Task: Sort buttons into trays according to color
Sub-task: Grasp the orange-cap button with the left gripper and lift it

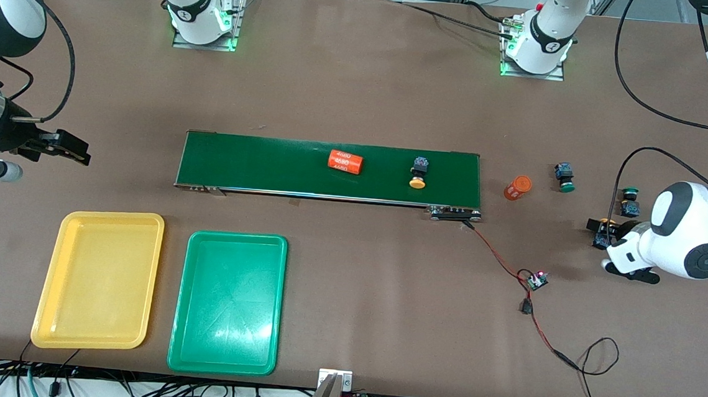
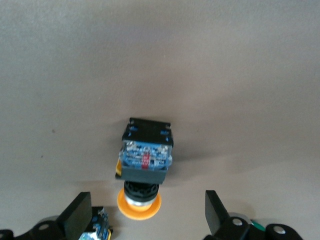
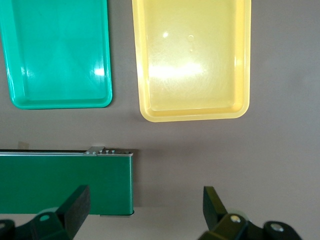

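One yellow-capped button [image 1: 419, 172] lies on the belt. A green-capped button [image 1: 565, 178] rests on the table off the belt's end, and another green one [image 1: 629, 202] lies closer to the left arm's end. My left gripper [image 1: 606, 244] [image 2: 147, 217] hangs open low over a second yellow-capped button [image 1: 601, 239] [image 2: 145, 160], whose cap sits between the fingertips without touching them. Another button's body [image 2: 100, 225] shows beside one finger. My right gripper [image 1: 74, 149] [image 3: 147, 212] is open and empty over the table by the belt's other end. The yellow tray [image 1: 110, 216] [image 3: 195, 114] and green tray [image 1: 239, 237] [image 3: 60, 102] hold nothing.
A long dark green conveyor belt [image 1: 269, 164] [image 3: 65, 185] crosses the middle and carries an orange cylinder [image 1: 345, 162] printed 4680. A second orange cylinder [image 1: 517, 187] stands off its end. A small circuit board [image 1: 536, 280] with red and black wires lies nearer the front camera.
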Motion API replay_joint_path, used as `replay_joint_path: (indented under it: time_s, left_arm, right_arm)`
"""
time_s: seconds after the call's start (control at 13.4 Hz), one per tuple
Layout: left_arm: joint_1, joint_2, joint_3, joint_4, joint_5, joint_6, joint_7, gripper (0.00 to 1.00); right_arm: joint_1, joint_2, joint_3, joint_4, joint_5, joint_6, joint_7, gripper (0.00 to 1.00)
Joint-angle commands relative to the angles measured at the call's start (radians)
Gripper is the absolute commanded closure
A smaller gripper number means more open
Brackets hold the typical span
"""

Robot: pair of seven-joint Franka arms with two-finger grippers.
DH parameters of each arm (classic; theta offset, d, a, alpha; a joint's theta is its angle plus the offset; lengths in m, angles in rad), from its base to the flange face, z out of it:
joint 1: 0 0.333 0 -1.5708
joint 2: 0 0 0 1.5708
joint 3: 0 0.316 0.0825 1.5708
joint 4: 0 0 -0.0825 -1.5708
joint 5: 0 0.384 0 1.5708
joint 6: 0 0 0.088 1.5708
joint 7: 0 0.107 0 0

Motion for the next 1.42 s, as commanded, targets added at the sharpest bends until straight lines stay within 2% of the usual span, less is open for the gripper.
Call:
replay_joint_path:
  time_s: [0.0, 0.15, 0.3, 0.37, 0.6, 0.75, 0.97, 1.04, 1.34]
  left_arm:
    - [0.000, 0.008, -0.004, 0.018, 0.021, 0.023, 0.024, 0.04]
    - [0.000, 0.011, -0.002, 0.015, 0.024, 0.060, 0.024, 0.22]
    - [0.000, 0.031, -0.002, 0.015, 0.024, 0.060, 0.023, 0.45]
    - [0.000, 0.036, -0.001, 0.016, 0.024, 0.063, 0.023, 0.48]
    - [0.000, 0.034, -0.001, 0.018, 0.024, 0.057, 0.026, 0.67]
    - [0.002, 0.025, -0.002, 0.028, 0.022, 0.054, 0.055, 0.71]
    - [0.002, -0.001, -0.017, 0.050, 0.019, 0.004, 0.059, 0.71]
    - [0.002, -0.022, -0.043, 0.056, 0.010, -0.042, 0.053, 0.71]
    - [0.013, -0.063, -0.221, 0.078, -0.001, -0.234, 0.020, 0.71]
  right_arm:
    - [-0.004, 0.000, 0.008, 0.001, -0.006, 0.006, 0.011, 0.00]
    - [-0.005, 0.000, 0.008, 0.001, -0.005, 0.007, 0.011, 0.00]
    - [0.002, 0.001, 0.008, 0.001, -0.011, 0.006, 0.011, 0.00]
    - [0.002, 0.001, 0.008, 0.001, -0.011, 0.006, 0.010, 0.00]
    - [-0.007, 0.001, 0.008, 0.001, -0.008, 0.007, 0.010, 0.00]
    - [-0.011, 0.001, 0.008, 0.002, 0.002, 0.007, 0.013, 0.00]
    - [-0.010, 0.001, 0.006, 0.002, 0.000, 0.007, 0.011, 0.00]
    - [-0.008, 0.001, 0.006, 0.001, -0.003, 0.007, 0.011, 0.00]
    - [-0.010, 0.004, 0.006, -0.001, 0.002, -0.002, 0.014, 0.00]
